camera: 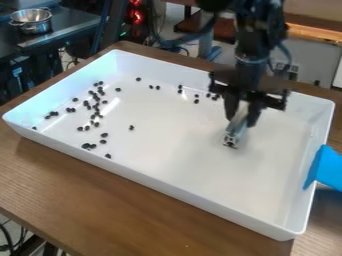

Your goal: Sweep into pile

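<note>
On a brown wooden table (pixel 120 200), a white tray (pixel 187 187) sets the stage for a sweep that I judge to be in its early going. My gripper (pixel 241 117) hangs over the tray toward 2 o'clock, its fingers closed around a short grey bar, while a blue flap (pixel 326 167) leans in over the rim just past 3 o'clock. The bar (pixel 234 132) points down at the tray's floor, away from the action. The dark beans (pixel 86 145), the smallest players, lie loose: a ragged band runs from 8 to 11 o'clock, thickest at 10, and a thin string trails along the far side from 12 to 1. The floor from 2 round to 6 o'clock looks free of them. No true pile exists; gathering the band, the string and the strays is left to do.
</note>
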`<state>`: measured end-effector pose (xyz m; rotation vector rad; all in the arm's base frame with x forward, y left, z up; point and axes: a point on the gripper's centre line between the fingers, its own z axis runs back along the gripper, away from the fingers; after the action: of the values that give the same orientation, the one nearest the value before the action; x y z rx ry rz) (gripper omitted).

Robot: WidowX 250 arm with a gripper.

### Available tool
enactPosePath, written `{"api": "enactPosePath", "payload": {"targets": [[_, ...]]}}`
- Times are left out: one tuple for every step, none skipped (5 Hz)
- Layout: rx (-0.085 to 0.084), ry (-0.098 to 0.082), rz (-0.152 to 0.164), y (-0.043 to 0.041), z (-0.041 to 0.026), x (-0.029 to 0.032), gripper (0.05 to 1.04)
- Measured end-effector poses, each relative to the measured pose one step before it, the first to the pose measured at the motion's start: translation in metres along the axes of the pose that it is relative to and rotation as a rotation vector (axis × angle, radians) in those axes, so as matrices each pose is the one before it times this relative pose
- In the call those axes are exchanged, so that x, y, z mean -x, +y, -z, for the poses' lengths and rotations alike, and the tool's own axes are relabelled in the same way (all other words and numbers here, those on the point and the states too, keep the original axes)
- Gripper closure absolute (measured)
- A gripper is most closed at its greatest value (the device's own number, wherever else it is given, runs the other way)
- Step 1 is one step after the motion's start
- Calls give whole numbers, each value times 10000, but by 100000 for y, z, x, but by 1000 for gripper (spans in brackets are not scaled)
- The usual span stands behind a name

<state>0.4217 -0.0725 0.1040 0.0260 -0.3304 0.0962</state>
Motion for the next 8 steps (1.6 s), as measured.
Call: {"api": "enactPosePath", "payload": {"targets": [[-27,-138,-120,1493,152,-621,723],[-59,124,-103,2716,701,-67,723],[-166,287,-175,2647,196,55,724],[-311,-22,-93,1069,495,-265,723],[18,285,-341,735,220,-664,723],[51,279,-765,2793,-36,-756,723],[-46,25,-1287,5563,-701,-1080,723],[306,83,-365,1766,-1216,-785,723]]}}
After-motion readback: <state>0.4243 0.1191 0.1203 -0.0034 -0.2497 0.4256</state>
